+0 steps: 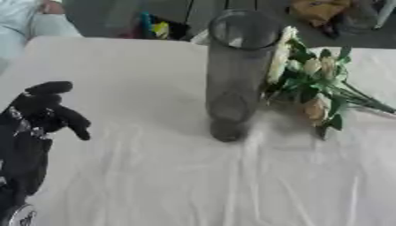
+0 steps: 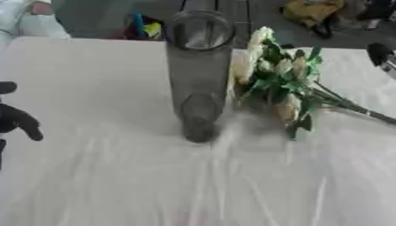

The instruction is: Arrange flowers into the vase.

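Observation:
A tall smoky grey glass vase (image 1: 234, 75) stands upright in the middle of the white-clothed table (image 1: 193, 185), with nothing in it. Just to its right a bunch of flowers (image 2: 278, 79) lies on the cloth, cream blossoms and green leaves toward the vase, stems (image 2: 352, 108) running off to the right edge. My left hand (image 1: 43, 112) hovers at the left side, black, fingers relaxed and holding nothing, well apart from the vase. A dark piece with silver at the right edge is my right hand (image 2: 382, 56), above the stems and mostly cut off.
Beyond the table's far edge lie colourful clutter (image 1: 158, 28) and a yellow-brown bundle (image 1: 317, 9) on the floor. A person's light sleeve (image 1: 23, 22) shows at the far left corner.

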